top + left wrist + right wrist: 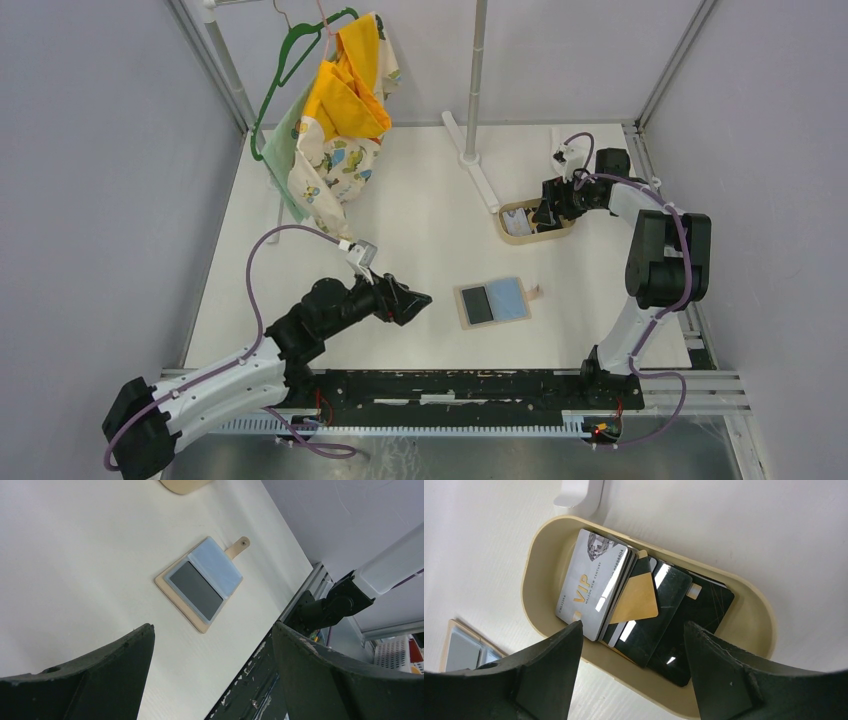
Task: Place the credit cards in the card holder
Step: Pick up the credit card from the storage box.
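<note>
A white desk [420, 250] is seen. At upper left, a yellow and patterned cloth [345, 110] is hung by a green hanger [285, 60]. A white pole [476, 80] is stood at top centre; an oval tan tray [532, 582] is set right of its foot.

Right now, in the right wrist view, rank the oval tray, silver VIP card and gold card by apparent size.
1. oval tray
2. silver VIP card
3. gold card, which is partly hidden under the silver card's stack, so its full size is unsure.
</note>
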Controlling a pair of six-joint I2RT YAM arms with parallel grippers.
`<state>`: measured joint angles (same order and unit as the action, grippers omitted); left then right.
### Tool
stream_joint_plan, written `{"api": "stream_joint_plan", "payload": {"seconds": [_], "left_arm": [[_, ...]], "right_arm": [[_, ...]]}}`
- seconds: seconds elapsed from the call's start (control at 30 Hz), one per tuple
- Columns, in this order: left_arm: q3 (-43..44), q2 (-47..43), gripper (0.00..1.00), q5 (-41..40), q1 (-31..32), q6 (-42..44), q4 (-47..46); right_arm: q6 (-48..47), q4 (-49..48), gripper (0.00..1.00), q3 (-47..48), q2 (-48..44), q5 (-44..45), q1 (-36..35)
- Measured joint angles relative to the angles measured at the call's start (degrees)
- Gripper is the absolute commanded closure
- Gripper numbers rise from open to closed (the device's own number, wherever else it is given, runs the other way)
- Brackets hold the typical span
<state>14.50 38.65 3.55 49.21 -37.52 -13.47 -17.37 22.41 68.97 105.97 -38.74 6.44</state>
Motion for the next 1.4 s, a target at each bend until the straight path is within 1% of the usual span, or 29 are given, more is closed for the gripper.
{"api": "stream_joint_plan", "payload": {"seconds": [0.23,0.47,0.5,0.67,0.77,1.0,1.07,1.17,1.4], "left_arm": [[-0.44,0.48,0.08,0.02,0.00,-0.42,-0.37],[-0.61,0.85,0.08,0.02,0.00,-0.44,-0.39],[-0.61,0.85,0.08,0.02,0.00,-0.44,-0.42],[-0.66,1.18,0.08,0.02,0.00,-0.44,-0.48],[-0.66,1.31,0.08,0.02,0.00,-0.46,-0.61],[-0.66,2.38,0.08,0.04,-0.02,-0.46,-1.66],[-0.66,2.93,0.08,0.07,0.00,-0.48,-1.88],[-0.66,3.69,0.08,0.11,0.00,-0.61,-2.14],[-0.66,4.00,0.08,0.22,0.00,-0.85,-2.99]], "right_arm": [[0.59,-0.24,0.20,0.02,0.28,0.15,0.00],[2.84,-1.81,0.21,0.24,3.08,-1.97,-0.70],[3.19,-2.10,0.23,0.26,3.28,-2.05,-0.85],[4.66,-2.95,0.26,0.55,4.09,-3.74,-1.42],[6.23,-3.45,0.29,0.52,4.61,-6.40,-1.44],[11.39,-4.87,0.40,-1.53,5.60,-13.20,-1.44],[12.50,-5.05,0.40,-2.12,5.64,-14.80,-1.46],[13.92,-5.35,0.44,-2.36,5.64,-17.07,-1.46],[16.57,-7.45,0.45,-3.10,5.64,-21.03,-1.44]]}}
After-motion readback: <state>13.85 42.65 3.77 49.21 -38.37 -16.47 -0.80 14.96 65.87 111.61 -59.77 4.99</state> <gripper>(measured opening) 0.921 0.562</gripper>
